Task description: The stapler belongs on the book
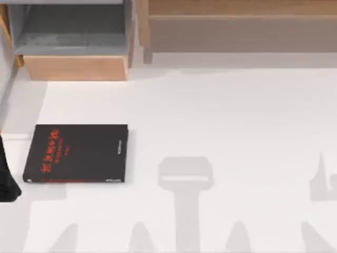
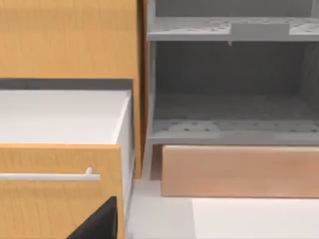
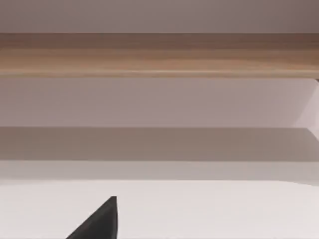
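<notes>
The black book [image 1: 76,153] with red characters lies flat on the white table [image 1: 221,116] at the left, its red line along the near edge. The stapler is out of view. A dark part of my left arm [image 1: 6,176] stands at the table's far left edge, just left of the book. In the left wrist view a black tip of my left gripper [image 2: 99,221] points toward a wooden drawer front. In the right wrist view a black tip of my right gripper [image 3: 99,221] hangs over bare white tabletop.
A grey shelf unit [image 1: 73,31] on a wooden base [image 1: 76,67] stands at the back left. Beside it a wooden drawer [image 2: 60,189] with a white handle [image 2: 50,176] is pulled out, its white inside showing. A long wooden shelf [image 1: 237,23] runs along the back right.
</notes>
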`<action>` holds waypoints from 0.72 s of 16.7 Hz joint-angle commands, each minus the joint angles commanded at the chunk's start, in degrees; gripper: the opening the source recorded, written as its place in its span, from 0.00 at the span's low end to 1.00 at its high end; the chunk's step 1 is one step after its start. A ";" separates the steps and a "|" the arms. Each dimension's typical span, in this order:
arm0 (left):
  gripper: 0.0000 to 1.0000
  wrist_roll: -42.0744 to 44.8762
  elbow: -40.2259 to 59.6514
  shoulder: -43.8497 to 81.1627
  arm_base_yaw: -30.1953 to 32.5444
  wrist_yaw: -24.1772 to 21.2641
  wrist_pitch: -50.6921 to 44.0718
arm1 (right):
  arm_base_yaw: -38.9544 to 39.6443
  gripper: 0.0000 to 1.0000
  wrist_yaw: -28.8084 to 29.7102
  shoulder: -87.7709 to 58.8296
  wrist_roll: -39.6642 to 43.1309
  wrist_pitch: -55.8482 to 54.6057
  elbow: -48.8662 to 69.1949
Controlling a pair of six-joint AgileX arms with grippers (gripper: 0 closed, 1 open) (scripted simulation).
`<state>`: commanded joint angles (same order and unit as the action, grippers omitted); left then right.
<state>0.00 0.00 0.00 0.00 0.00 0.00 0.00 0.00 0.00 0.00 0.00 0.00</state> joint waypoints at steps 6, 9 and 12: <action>1.00 -0.22 5.60 5.40 -0.94 -0.25 -5.37 | 0.00 1.00 0.00 0.00 0.00 0.00 0.00; 1.00 -0.35 16.21 15.53 -2.92 -0.66 -14.78 | 0.00 1.00 0.00 0.00 0.00 0.00 0.00; 1.00 -0.08 31.61 30.35 -5.87 -1.25 -27.33 | 0.00 1.00 0.00 0.00 0.00 0.00 0.00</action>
<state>-0.08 31.61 30.35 -5.87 -1.25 -27.33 0.00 0.00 0.00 0.00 0.00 0.00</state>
